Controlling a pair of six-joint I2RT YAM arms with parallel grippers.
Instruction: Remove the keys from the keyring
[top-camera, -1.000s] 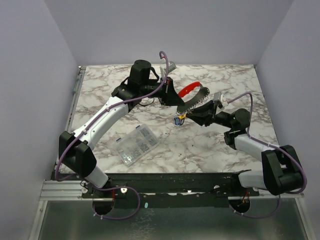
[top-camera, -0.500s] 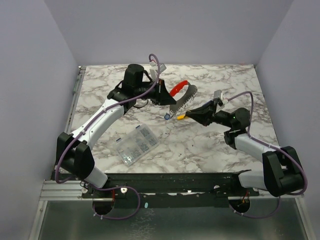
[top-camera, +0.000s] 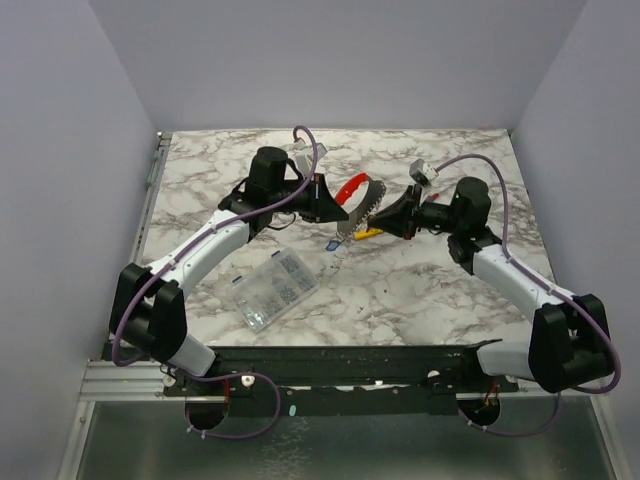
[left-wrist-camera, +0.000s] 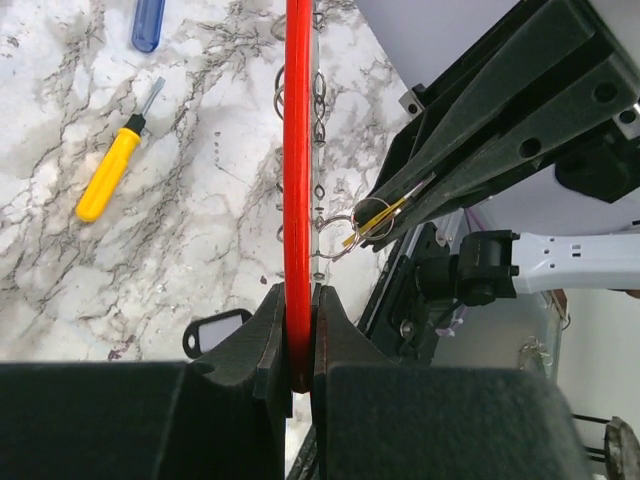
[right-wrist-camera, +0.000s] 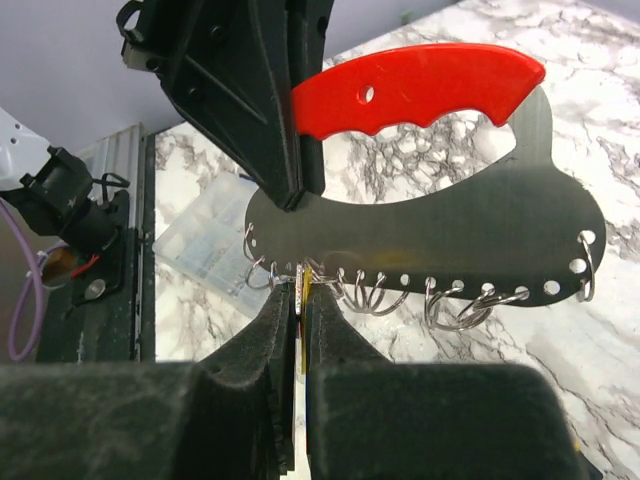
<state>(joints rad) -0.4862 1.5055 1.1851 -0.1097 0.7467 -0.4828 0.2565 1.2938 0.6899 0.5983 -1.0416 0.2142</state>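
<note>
The keyring is a red handle (top-camera: 352, 186) on a grey metal plate (right-wrist-camera: 450, 230) with a row of holes, several of them carrying split rings. It hangs above the table. My left gripper (left-wrist-camera: 298, 300) is shut on the red handle (left-wrist-camera: 298, 150). My right gripper (right-wrist-camera: 303, 295) is shut on a yellow-tagged key (left-wrist-camera: 370, 218) that hangs from a ring under the plate's left end. In the top view the right gripper (top-camera: 385, 228) meets the plate (top-camera: 362, 207) from the right. A dark-tagged key (left-wrist-camera: 215, 330) hangs from the keyring.
A clear compartment box (top-camera: 275, 287) of small parts lies front left of the keyring. A yellow-handled screwdriver (left-wrist-camera: 110, 175) and a blue-handled one (left-wrist-camera: 148, 22) lie on the marble beyond the left gripper. Walls close in the table on three sides.
The right gripper has shut on the yellow-tagged key. The left arm has swung the keyring left and nearer. The dark-tagged key still hangs from the bunch.
</note>
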